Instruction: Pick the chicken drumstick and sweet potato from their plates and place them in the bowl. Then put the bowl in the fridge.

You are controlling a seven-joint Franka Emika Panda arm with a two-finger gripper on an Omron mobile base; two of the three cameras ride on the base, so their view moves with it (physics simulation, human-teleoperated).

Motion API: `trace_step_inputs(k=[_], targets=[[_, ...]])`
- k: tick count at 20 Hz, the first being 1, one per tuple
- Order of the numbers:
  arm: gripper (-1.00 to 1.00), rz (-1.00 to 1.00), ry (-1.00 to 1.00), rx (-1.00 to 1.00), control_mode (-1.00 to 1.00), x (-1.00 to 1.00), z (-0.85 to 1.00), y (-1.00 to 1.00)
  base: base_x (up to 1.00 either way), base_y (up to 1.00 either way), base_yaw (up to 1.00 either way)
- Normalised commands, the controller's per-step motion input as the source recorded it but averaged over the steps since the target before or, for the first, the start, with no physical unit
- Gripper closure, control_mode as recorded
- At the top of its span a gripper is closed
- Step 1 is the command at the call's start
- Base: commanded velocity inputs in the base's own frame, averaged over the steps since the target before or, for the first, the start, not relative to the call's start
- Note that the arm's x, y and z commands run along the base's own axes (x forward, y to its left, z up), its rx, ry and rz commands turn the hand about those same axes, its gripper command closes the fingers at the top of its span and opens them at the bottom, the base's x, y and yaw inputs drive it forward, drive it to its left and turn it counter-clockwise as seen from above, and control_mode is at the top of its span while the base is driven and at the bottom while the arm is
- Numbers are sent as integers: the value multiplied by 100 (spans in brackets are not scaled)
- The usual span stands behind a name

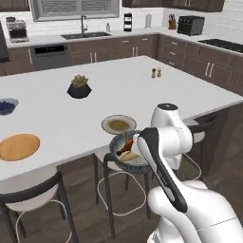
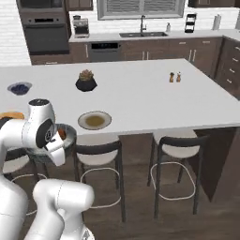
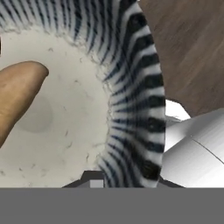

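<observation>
Speckled and dark-rimmed, the bowl point(image 1: 124, 153) hangs off the bench point(image 1: 114, 99) edge at lower centre of the left base view, above the stools, carried at the arm's wrist. Inside it lie the reddish drumstick point(image 1: 128, 143) and the tan sweet potato point(image 1: 127, 155); in the hand view the sweet potato point(image 3: 17, 94) sits at the left on the pale inside. The fingers point(image 3: 97, 178) look clenched on the bowl's rim at the bottom of that view. Both plates, the grey plate point(image 1: 118, 125) and the orange plate point(image 1: 19, 146), are bare. To carry well, I would keep the bowl level and turn slowly, since a rim pinch could let it tip.
</observation>
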Motion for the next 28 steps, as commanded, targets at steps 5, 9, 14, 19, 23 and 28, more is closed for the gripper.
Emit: trace_step_inputs(k=[5,9,14,19,23,28], targets=[[100,0,0,0,100,0,0,0,0,9,-92],[100,0,0,0,100,0,0,0,6,3,-88],[100,0,0,0,100,0,0,0,14,0,-84],[100,0,0,0,100,0,0,0,76,-4,-60],[100,0,0,0,100,0,0,0,100,-5,-37],[100,0,0,0,100,0,0,0,100,0,-27]])
